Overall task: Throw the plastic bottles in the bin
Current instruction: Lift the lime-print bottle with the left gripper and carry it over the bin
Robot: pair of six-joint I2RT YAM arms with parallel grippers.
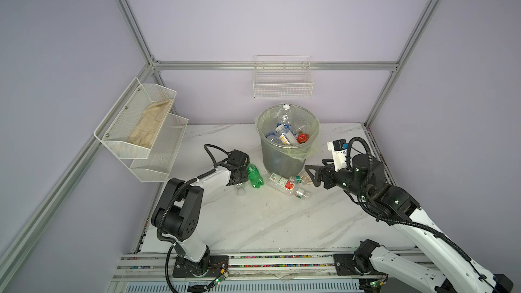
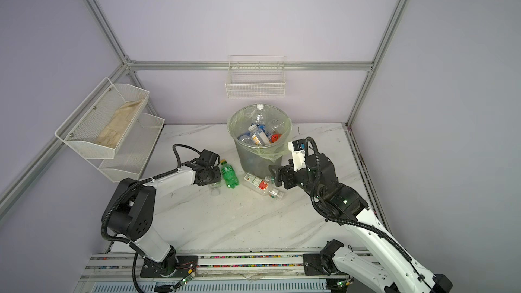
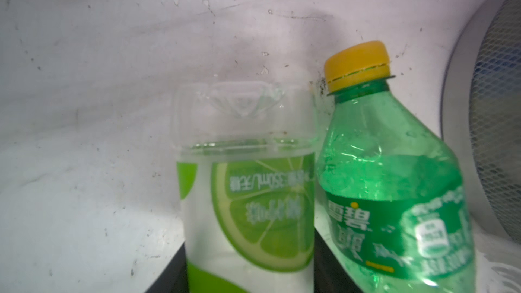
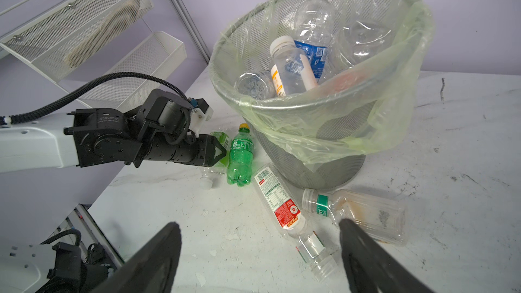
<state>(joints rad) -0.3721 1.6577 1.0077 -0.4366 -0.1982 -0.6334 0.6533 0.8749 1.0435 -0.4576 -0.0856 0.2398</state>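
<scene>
The bin (image 1: 284, 153) (image 2: 253, 156) (image 4: 324, 102), grey mesh with a pale-green liner, stands at the back middle and holds several plastic bottles (image 1: 287, 135). My left gripper (image 3: 250, 240) (image 4: 217, 150) lies low on the table left of the bin, shut on a clear bottle with a lime label (image 3: 248, 193) (image 4: 222, 138). A green bottle with a yellow cap (image 1: 254, 176) (image 2: 229, 176) (image 3: 394, 193) (image 4: 239, 153) lies right beside it. My right gripper (image 1: 311, 176) (image 2: 275, 176) (image 4: 257, 224) is open above a clear red-label bottle (image 1: 284, 184) (image 4: 279, 201) and a clear green-label bottle (image 1: 300, 178) (image 4: 366, 212).
A white two-tier mesh shelf (image 1: 141, 125) with a beige cloth hangs on the left wall. A white wire basket (image 1: 282, 84) hangs on the back wall above the bin. The arm bases sit on a rail (image 1: 267, 260) along the table's front edge.
</scene>
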